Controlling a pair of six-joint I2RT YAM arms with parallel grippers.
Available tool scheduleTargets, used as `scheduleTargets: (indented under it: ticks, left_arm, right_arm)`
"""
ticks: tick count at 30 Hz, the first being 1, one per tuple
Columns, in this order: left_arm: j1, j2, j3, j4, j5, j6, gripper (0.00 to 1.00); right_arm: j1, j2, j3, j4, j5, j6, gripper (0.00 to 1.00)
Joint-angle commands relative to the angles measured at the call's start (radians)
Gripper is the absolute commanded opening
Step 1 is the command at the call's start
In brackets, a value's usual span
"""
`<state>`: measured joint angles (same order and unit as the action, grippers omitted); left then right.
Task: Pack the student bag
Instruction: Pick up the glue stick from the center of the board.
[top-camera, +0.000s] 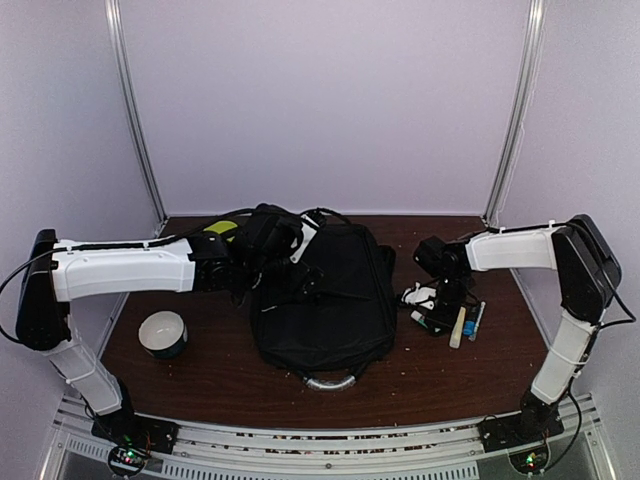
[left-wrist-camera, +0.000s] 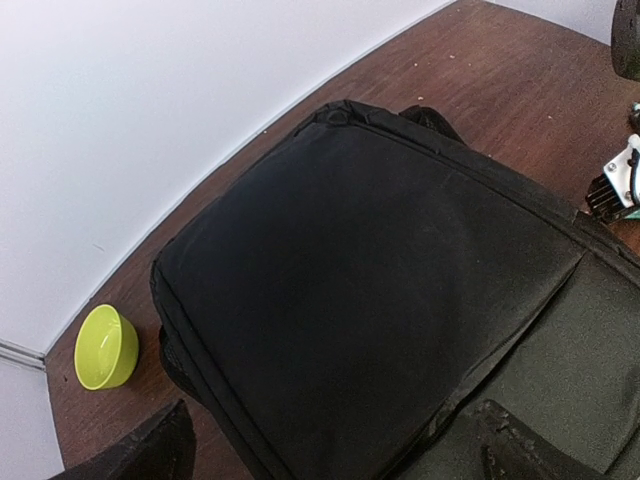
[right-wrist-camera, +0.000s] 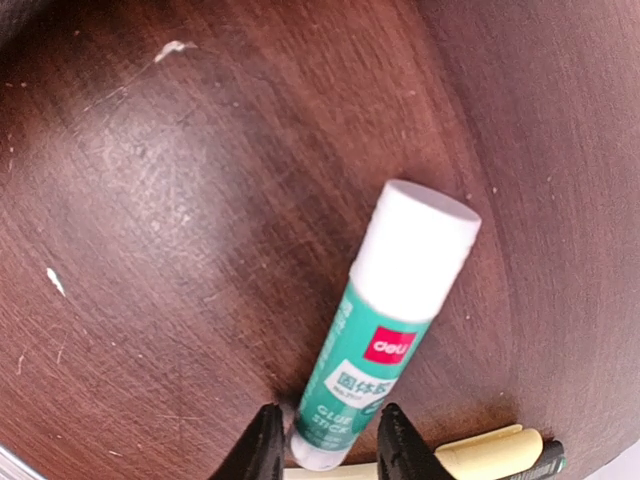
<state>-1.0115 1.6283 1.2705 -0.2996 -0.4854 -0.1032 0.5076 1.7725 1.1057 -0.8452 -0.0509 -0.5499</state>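
Observation:
The student bag (top-camera: 322, 305), a large black backpack, lies flat mid-table with its grey handle (top-camera: 330, 380) toward the near edge. My left gripper (top-camera: 268, 272) hovers over the bag's far left part. In the left wrist view the gripper (left-wrist-camera: 335, 462) is wide open and empty above the bag's black fabric (left-wrist-camera: 360, 290). My right gripper (top-camera: 440, 303) is down at the small items right of the bag. In the right wrist view the gripper (right-wrist-camera: 330, 448) is open, one finger each side of the base of a green and white glue stick (right-wrist-camera: 390, 330) lying on the table.
A white bowl (top-camera: 163, 333) sits left of the bag. A yellow-green bowl (left-wrist-camera: 105, 347) is at the back left near the wall. A cream marker (right-wrist-camera: 490, 452) lies by the glue stick, among other stationery (top-camera: 462, 325). More small items (left-wrist-camera: 622, 178) lie right of the bag.

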Motion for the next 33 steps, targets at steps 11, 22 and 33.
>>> scheduleTargets:
  ticks: [11, 22, 33]
  left_arm:
    - [0.004, 0.006, 0.018, 0.018, 0.014, -0.009, 0.98]
    - [0.004, -0.006, 0.004, 0.016, 0.004, 0.008, 0.98]
    - [0.027, -0.023, -0.045, -0.027, 0.231, 0.262, 0.88]
  right_arm:
    - [-0.053, 0.030, 0.056, 0.000, -0.053, 0.111, 0.31]
    - [-0.069, 0.040, 0.101, -0.034, -0.081, 0.133, 0.14]
    - [-0.083, -0.181, 0.162, -0.159, -0.157, 0.152, 0.09]
